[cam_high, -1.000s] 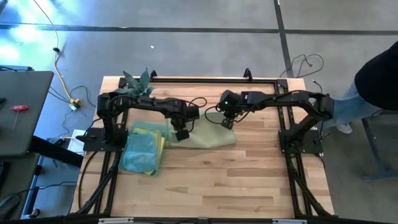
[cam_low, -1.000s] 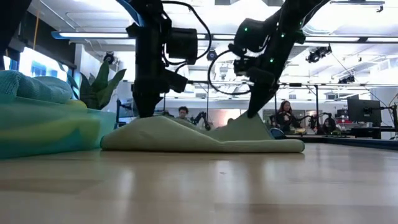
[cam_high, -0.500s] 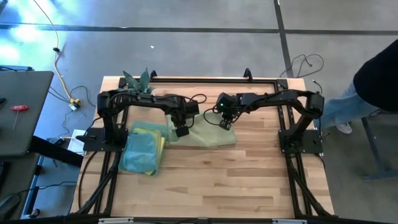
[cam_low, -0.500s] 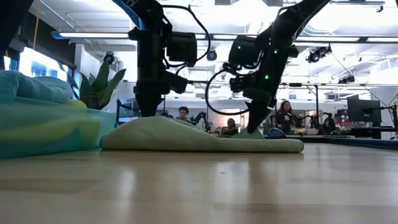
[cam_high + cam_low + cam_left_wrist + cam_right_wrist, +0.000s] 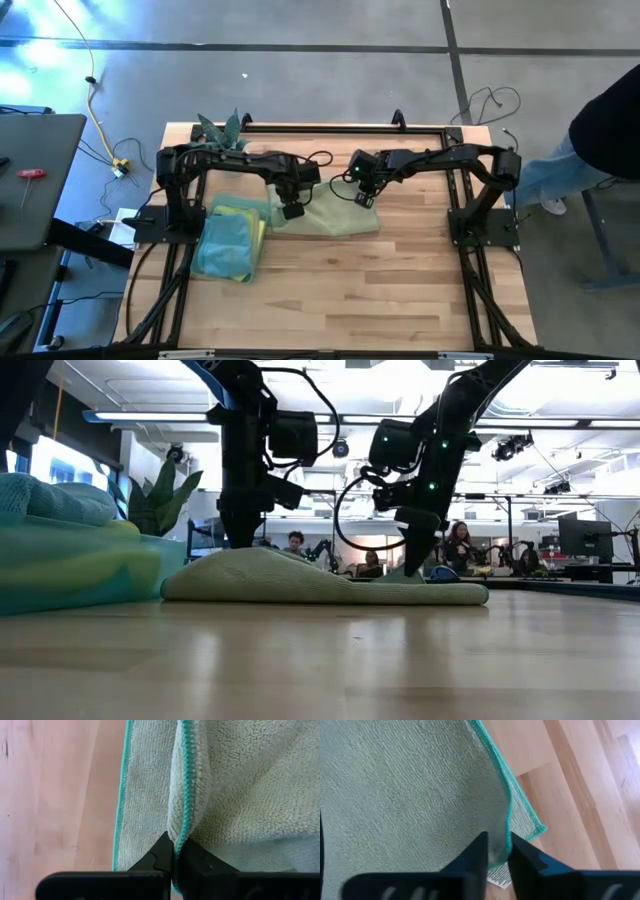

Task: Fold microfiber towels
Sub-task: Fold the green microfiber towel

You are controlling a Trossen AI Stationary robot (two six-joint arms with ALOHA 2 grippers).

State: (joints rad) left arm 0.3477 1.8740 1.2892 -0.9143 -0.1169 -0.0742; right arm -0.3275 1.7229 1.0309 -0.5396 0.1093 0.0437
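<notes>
- Pale green microfiber towel [image 5: 335, 217] lies partly folded on the wooden counter [image 5: 400, 290], towards its far side, between the two arms, one layer doubled over another.
- Left end effector [image 5: 174, 851] is pinched tight on a teal-stitched hem of this towel, with the edge running up between the fingertips.
- Right end effector [image 5: 498, 851] has its fingers a little apart with the hemmed edge and a fold of pile between them; I cannot tell whether it grips or is letting go. A small white care label [image 5: 498, 875] peeks out beneath the corner.
- Judging by the fuzzy pile and the soft hump it makes in the low view, the cloth is light, limp and grippy rather than slippery. It will sag and crease wherever it is unsupported, and nothing about it is fragile.
- Best hold, to my eye, is the stitched hem at the corners, where the edge is firmer and easy to find. Pinching mid-cloth would likely bunch up both layers.
- Stack of towels [image 5: 232, 243] in teal, blue and yellow sits just beside the green one, on the left arm's side.
- Counter is pale wood planks, smooth and level.
- A spiky potted plant [image 5: 222, 131] stands at the far left corner.
- Beyond is a bright workshop with ceiling lights; a person [image 5: 600, 130] stands to the right of the rig.
</notes>
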